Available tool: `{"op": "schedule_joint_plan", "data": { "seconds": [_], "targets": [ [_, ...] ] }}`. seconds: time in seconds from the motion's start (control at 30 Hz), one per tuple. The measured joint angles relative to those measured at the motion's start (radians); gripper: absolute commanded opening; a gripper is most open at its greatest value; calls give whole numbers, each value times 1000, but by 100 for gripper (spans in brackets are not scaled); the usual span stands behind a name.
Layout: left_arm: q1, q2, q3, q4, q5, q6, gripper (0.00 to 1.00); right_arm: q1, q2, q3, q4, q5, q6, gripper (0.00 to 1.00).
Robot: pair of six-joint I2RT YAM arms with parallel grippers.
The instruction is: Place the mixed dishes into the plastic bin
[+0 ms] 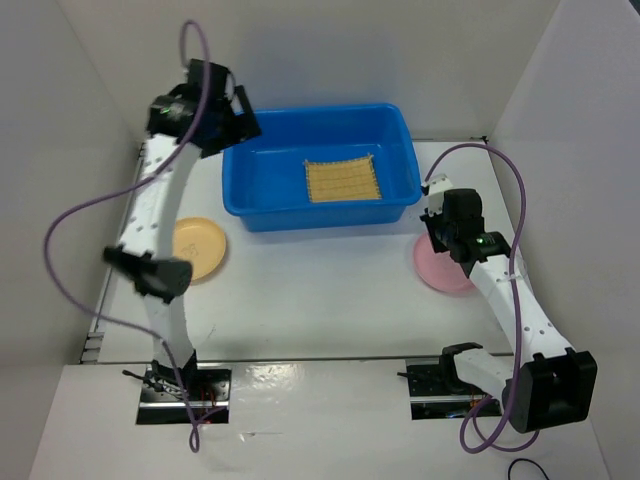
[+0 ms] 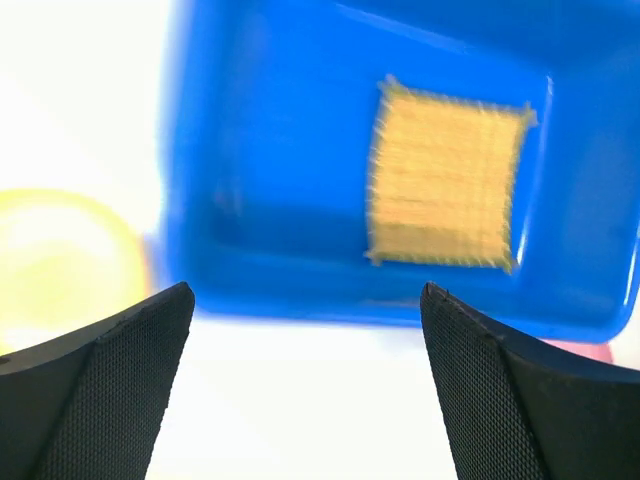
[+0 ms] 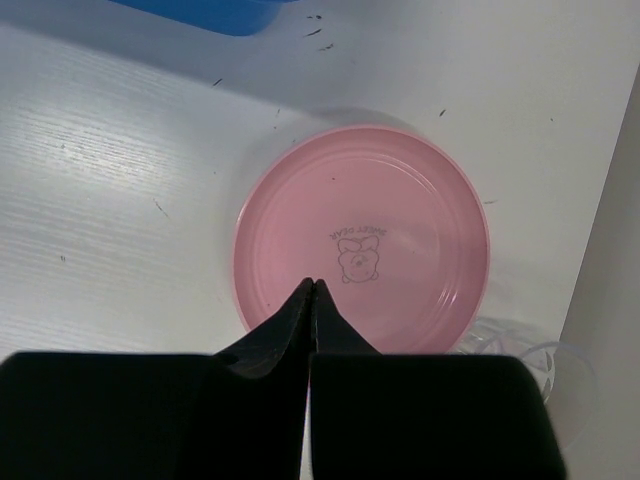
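The blue plastic bin (image 1: 262,190) stands at the back middle with the woven bamboo mat (image 1: 343,181) flat inside; both show in the left wrist view, the bin (image 2: 260,200) and the mat (image 2: 445,185). My left gripper (image 1: 235,120) hangs open and empty above the bin's left end (image 2: 307,290). The tan plate (image 1: 200,248) lies left of the bin. The pink plate (image 3: 362,240) lies right of the bin, and my right gripper (image 3: 312,285) is shut and empty well above it. The clear glass cup (image 3: 530,352) stands beside the pink plate; the top view hides it.
White walls enclose the table on the left, back and right; the right wall (image 3: 610,300) is close to the pink plate and cup. The right arm (image 1: 505,290) covers part of the pink plate (image 1: 435,270). A tan plate edge (image 2: 60,260) shows beside the bin.
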Motion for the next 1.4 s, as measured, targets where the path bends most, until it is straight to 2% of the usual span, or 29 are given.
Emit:
{"op": "schedule_joint_plan", "data": {
  "seconds": [0.07,0.1,0.2,0.27,0.37,0.53,0.67,0.83,0.93,0.97,1.0,1.07,1.23,1.4],
  "targets": [
    [28,-236,-222,34,-73,-12,100,0,0,0,0,-1,0,0],
    [72,-378,-412,98,-90,-19,100,1,1,0,0,-2,0,0],
    [259,-747,-895,265,-76,-42,100,8,6,0,0,-7,-3,0],
    [377,-921,-1157,326,-56,-68,100,15,15,0,0,-8,-4,0],
    [445,-1017,-1352,292,-38,-119,100,25,28,0,0,-11,-7,0],
    [527,-977,-1563,310,-3,-238,100,26,37,0,-1,-26,-11,6],
    [588,-929,-1684,319,14,-323,100,26,40,0,-1,-32,-18,11],
    [628,-799,-1737,367,71,-404,94,26,41,0,-1,-34,-23,22],
    [631,-708,-1738,399,79,-433,92,26,41,0,-1,-34,-22,41],
    [634,-683,-1738,407,80,-444,92,26,41,0,-1,-33,-22,57],
    [636,-660,-1738,414,81,-449,91,26,41,0,-1,-33,-21,63],
    [644,-606,-1734,426,83,-456,85,26,41,0,-2,-33,-23,71],
    [659,-462,-1700,445,108,-478,66,26,41,0,-1,-29,-23,75],
    [661,-436,-1665,446,112,-482,38,26,41,0,-1,-24,-21,76]
  ]
}}
